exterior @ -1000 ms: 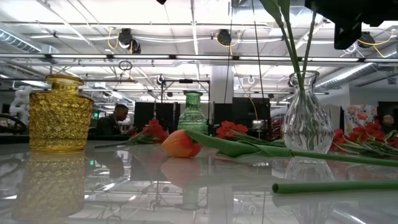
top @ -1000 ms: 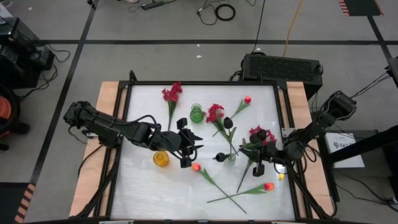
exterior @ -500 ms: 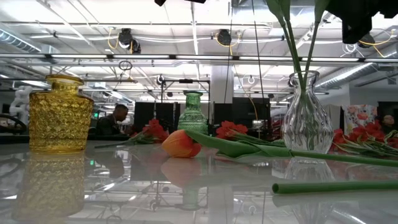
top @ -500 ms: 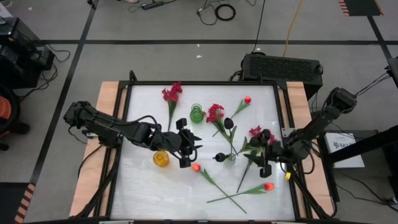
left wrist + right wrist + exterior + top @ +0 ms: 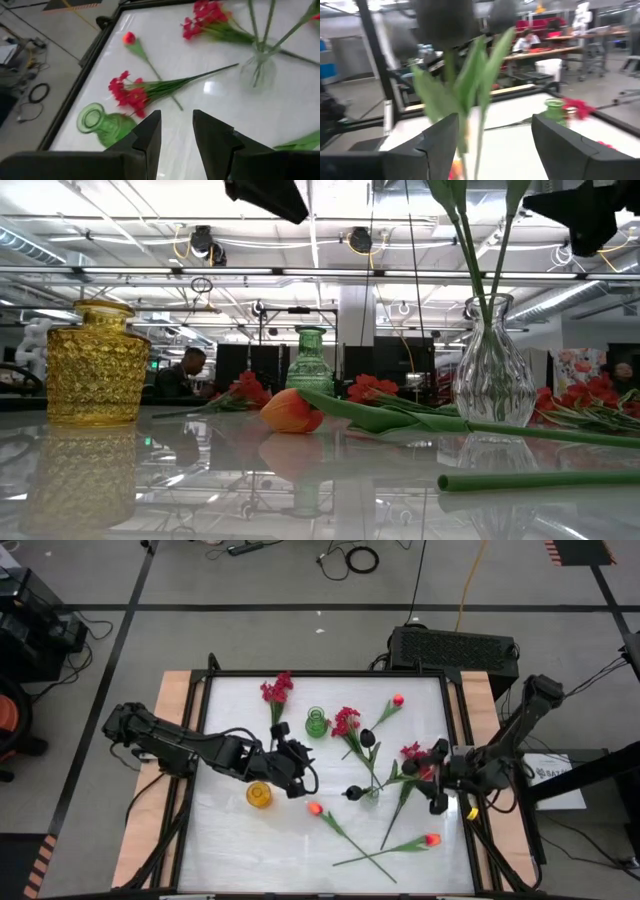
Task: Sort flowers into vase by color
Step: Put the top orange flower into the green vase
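**Fingers parted, stems loose on the table**

Fingers of the right gripper (image 5: 437, 783) stand apart and hold nothing, at the right side of the table (image 5: 230, 850), just right of the clear vase (image 5: 372, 793). That vase already holds three black blooms (image 5: 366, 738) on green stems (image 5: 478, 250). The left gripper (image 5: 297, 766) hangs between the yellow vase (image 5: 259, 795) and the green vase (image 5: 316, 722), its fingers (image 5: 150, 137) set a little apart with nothing between them.

Still lying flat are crimson sprays: one at the far side (image 5: 276, 690), one by the green vase (image 5: 345, 721), one by the right gripper (image 5: 413, 752). Three orange-red tulip buds remain too: far right (image 5: 398, 699), middle (image 5: 315, 808) and near right (image 5: 432, 839).

These look very light, with thin, springy stems and soft heads that would crush or slip. I'd pinch the bare stem around its middle, clear of leaves, so it hangs straight for the narrow necks. The vases look like glass and may tip if a stem is pushed in crooked.
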